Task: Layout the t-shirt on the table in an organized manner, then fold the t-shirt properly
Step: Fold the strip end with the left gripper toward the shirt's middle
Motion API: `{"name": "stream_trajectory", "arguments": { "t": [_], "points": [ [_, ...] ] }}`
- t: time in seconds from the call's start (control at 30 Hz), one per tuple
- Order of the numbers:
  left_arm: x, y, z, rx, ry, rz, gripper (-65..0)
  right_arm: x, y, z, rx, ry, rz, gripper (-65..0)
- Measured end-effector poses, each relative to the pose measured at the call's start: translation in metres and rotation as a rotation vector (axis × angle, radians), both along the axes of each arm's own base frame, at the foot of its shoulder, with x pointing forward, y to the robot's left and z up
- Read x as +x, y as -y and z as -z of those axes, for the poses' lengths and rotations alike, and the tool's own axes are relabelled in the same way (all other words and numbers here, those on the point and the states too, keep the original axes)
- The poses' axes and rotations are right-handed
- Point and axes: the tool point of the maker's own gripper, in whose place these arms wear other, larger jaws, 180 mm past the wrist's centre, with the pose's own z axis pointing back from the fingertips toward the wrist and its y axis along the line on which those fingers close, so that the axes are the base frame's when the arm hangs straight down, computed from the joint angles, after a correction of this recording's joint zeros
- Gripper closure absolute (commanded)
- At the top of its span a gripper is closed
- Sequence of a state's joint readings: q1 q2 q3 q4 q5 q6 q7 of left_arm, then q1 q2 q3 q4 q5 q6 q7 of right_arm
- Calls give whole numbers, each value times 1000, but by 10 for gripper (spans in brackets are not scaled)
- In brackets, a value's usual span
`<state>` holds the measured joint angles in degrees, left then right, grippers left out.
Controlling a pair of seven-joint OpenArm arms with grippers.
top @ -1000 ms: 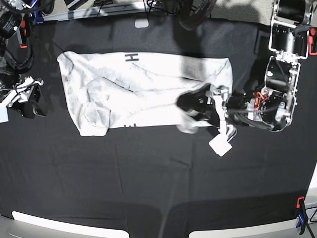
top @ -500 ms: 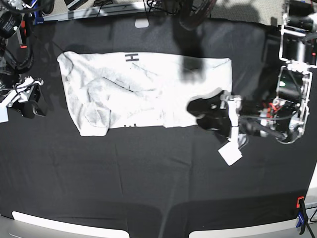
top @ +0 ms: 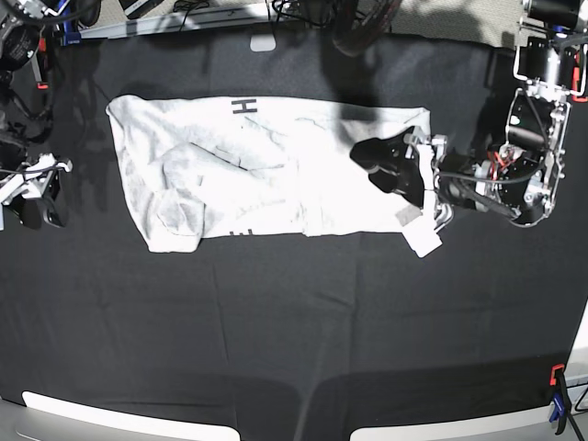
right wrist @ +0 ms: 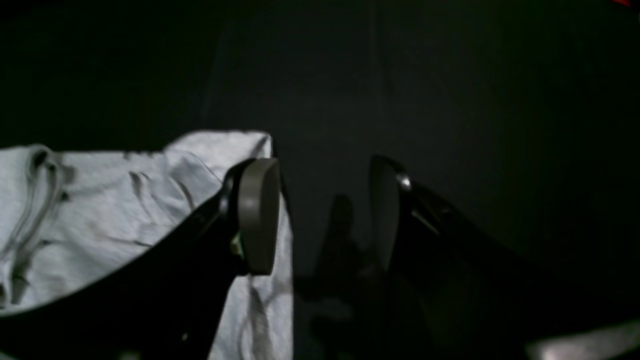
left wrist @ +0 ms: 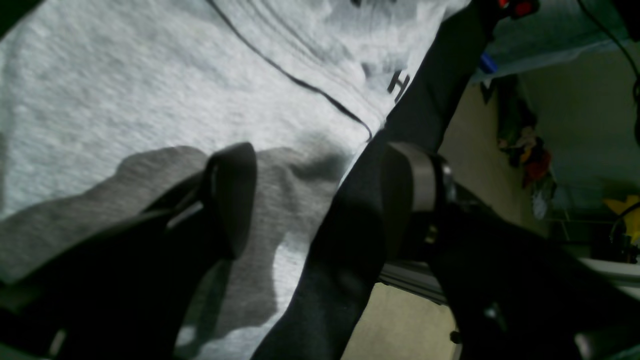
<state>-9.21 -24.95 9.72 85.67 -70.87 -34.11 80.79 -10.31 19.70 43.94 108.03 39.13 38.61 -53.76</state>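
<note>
Black, lightly creased cloth covers the table (top: pixel 285 331), which forms the work surface and extends well beyond the workpiece on every side. Beyond one table edge, the left wrist view shows a pale floor (left wrist: pixel 400 320). At the lower right corner of the base view, a red and blue clamp (top: pixel 558 395) is attached at the table edge. The t-shirt (top: pixel 331 179), white to light grey, lies in the upper half of the base view as a wide horizontal band. Two dark lettering fragments are visible on it, one at the upper edge and one at the lower edge. The right half of the band is comparatively smooth, with a vertical fabric edge near the middle; the left half contains creases and an overlapping, bunched section that projects at the lower left corner. The left claw (left wrist: pixel 320 200) is positioned over the right portion of the t-shirt. Its fingers are spread, with no fabric clamped between them, and a shadow falls on the cloth below. The right claw (top: pixel 44 213) is located to the left of the t-shirt, apart from it and above the table. Its fingers are likewise spread, and the gap between them is unoccupied.
</note>
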Motion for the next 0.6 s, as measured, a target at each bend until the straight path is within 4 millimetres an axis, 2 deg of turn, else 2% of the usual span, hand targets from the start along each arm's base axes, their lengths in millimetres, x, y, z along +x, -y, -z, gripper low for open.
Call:
{"name": "stream_trajectory", "arguments": {
  "t": [0.17, 0.27, 0.33, 0.4, 0.6],
  "points": [
    [0, 0, 0, 1, 0, 0, -367, 8, -6, -11, 33, 41, -19, -284],
    [0, 0, 0, 1, 0, 0, -368, 9, -5, -10, 29, 22, -18, -288],
    [0, 0, 0, 1, 0, 0, -368, 10, -5, -8, 23, 3, -18, -354],
    [0, 0, 0, 1, 0, 0, -368, 9, -4, -5, 15, -26, -17, -475],
    [0, 0, 0, 0, 0, 0, -368, 6, -3, 0, 9, -65, -16, -475]
  ]
}}
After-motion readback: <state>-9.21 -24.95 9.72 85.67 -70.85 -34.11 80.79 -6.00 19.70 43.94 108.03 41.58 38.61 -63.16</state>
